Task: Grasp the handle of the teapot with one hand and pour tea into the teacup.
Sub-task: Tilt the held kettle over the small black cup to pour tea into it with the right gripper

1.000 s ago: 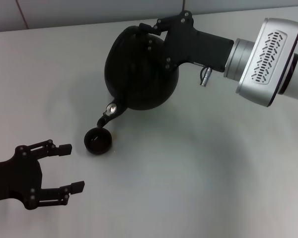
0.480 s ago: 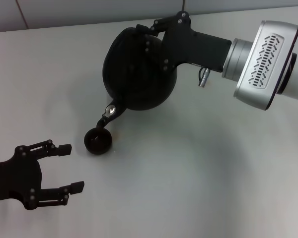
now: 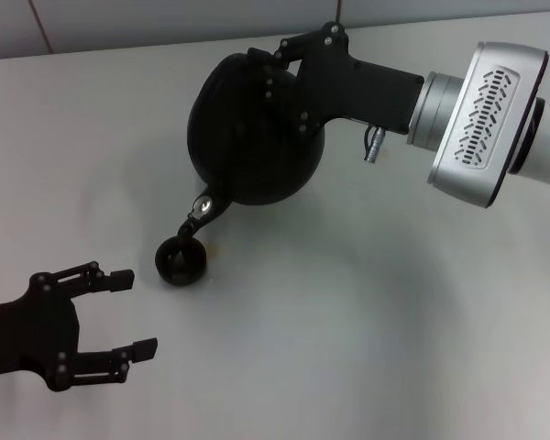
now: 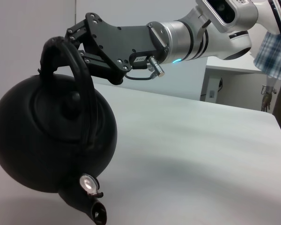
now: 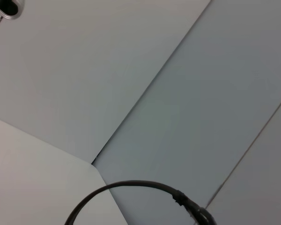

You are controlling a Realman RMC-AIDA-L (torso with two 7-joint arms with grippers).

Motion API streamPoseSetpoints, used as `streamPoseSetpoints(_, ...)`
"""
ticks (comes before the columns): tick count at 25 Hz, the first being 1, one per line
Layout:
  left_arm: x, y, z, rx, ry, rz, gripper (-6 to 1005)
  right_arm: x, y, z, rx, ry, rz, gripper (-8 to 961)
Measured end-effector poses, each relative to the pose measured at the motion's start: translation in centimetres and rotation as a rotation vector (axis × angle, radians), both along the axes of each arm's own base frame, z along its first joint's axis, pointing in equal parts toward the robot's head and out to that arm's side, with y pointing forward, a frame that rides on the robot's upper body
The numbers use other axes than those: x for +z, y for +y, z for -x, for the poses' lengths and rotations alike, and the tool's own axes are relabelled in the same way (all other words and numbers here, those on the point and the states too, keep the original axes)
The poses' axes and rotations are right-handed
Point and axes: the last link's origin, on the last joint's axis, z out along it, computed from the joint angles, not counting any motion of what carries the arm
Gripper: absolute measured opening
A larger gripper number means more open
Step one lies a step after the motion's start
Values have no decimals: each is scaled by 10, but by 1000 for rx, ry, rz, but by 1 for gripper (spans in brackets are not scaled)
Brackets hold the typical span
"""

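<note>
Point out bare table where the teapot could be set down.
Bare: the table right of the teacup, below the right gripper; also the far left, beyond the left gripper. Crowded: around the cup, under the tilted teapot spout.

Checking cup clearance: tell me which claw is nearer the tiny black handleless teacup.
Left. The left claw sits open beside the teacup; the right claw is farther back, holding the round matte-black teapot's handle.
</note>
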Motion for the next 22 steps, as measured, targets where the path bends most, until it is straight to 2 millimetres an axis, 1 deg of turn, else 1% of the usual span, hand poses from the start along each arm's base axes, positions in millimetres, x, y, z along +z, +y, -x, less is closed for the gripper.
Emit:
streamPoseSetpoints(3, -1, 0, 0, 2, -2, 2, 855, 0, 1, -1, -6, -4, -4, 80)
streamPoseSetpoints(4, -4, -1, 1, 3, -10, 9, 855, 0, 1, -1, -8, -6, -5, 80)
streamPoseSetpoints(22, -3, 1, 0, 0, -10, 6, 855, -5, 0, 0, 13, -35, -10, 80)
